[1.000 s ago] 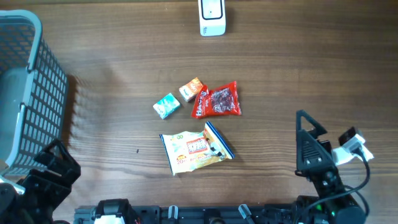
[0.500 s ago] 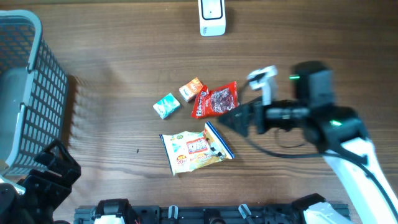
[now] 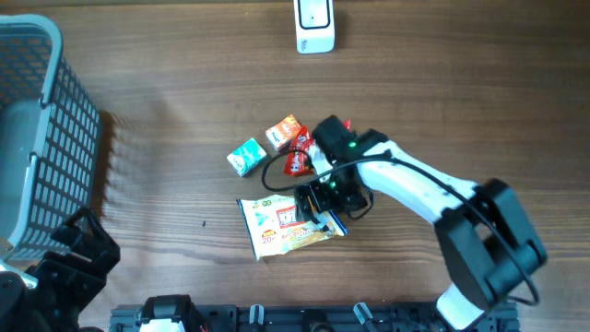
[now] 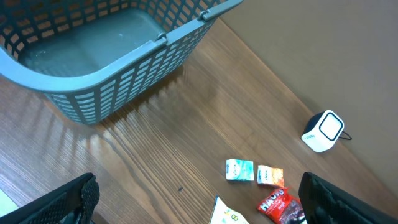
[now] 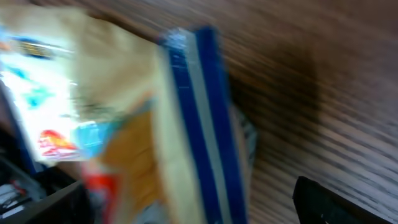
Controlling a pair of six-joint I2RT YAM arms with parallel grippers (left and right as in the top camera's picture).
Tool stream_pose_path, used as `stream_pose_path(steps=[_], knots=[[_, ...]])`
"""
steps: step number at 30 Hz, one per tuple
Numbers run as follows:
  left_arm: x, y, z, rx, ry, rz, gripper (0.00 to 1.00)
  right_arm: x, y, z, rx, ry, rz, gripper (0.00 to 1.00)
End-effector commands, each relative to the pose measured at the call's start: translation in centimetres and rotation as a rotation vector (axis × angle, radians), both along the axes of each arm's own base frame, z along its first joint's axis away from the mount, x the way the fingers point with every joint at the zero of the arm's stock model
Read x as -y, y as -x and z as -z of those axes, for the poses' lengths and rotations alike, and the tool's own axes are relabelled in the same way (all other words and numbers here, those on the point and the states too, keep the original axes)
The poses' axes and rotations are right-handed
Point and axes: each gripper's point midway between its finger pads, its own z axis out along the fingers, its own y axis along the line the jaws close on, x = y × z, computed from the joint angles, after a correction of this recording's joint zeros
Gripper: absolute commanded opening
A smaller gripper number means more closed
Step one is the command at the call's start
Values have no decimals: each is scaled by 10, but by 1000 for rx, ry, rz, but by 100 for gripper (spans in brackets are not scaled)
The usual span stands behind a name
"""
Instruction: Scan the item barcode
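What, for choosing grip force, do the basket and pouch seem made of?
Basket: likely moulded plastic, matte grey-blue, judging by its rigid lattice walls. Pouch: probably thin printed plastic film, slightly glossy; it looks crinkled, with a flat sealed edge.

even daylight, right wrist view blurred

Matt wood-grain table [image 3: 461, 92], glossy snack packet [image 3: 272, 229] — plastic mesh basket [image 3: 64, 157]

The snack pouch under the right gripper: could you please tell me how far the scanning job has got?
Done: nothing; the snack pouch lies flat, far from the scanner. In hand: the right gripper, open, is over its blue edge. Left: grasp, lift, scan.
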Motion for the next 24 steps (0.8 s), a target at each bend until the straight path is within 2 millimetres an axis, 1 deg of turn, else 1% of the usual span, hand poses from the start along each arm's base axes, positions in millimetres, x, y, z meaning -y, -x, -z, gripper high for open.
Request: stream_pose_path(steps=[1,2,3,4,5,6,7,8,9,11,12,13,14,15,16,17,19,20,21,22,23,24], knots=[[-3,1,-1,9,1,-24,100,-6,16,14,-97,-38,-35,91],[-3,1,-1,9,1,-24,100,-5,16,15,-97,-36,-34,73],[-3,1,-1,9,1,-24,100,-5,14,16,-93,-34,-32,51],[-3,1,-1,9,1,-24,100,-7,13,15,-88,-38,-27,37],[-3,1,-1,9,1,-24,100,-7,12,15,-85,-40,-27,15],[-3,1,-1,9,1,-24,100,-8,11,13,-82,-41,-27,4],[-3,1,-1,9,1,-24,100,-8,7,11,-78,-44,-21,4],[-3,1,-1,9,1,-25,100,-6,-2,2,-70,-48,-6,4],[-3,1,-1,9,1,-24,100,-1,-13,-7,-54,-30,16,4],[-3,1,-1,9,1,-24,100,17,-41,-34,7,14,41,4],[-3,1,-1,9,1,-24,100,27,-59,-55,47,22,55,4],[-3,1,-1,9,1,-24,100,46,-87,-81,128,34,106,4],[-3,1,-1,9,1,-24,100,62,-103,-94,179,58,152,4],[-3,1,-1,9,1,-24,100,76,-114,-104,211,75,202,5],[-3,1,-1,9,1,-24,100,101,-132,-119,251,80,295,4],[-3,1,-1,9,1,-24,100,122,-141,-126,270,78,369,4],[-3,1,-1,9,1,-24,100,167,-154,-129,267,96,534,4],[-3,1,-1,9,1,-24,100,195,-161,-125,258,108,647,4],[-3,1,-1,9,1,-24,100,214,-164,-120,263,136,704,4],[-3,1,-1,9,1,-25,100,229,-163,-112,256,172,757,4],[-3,1,-1,9,1,-25,100,240,-158,-99,239,208,796,4],[-3,1,-1,9,1,-24,100,242,-156,-89,236,210,799,4]])
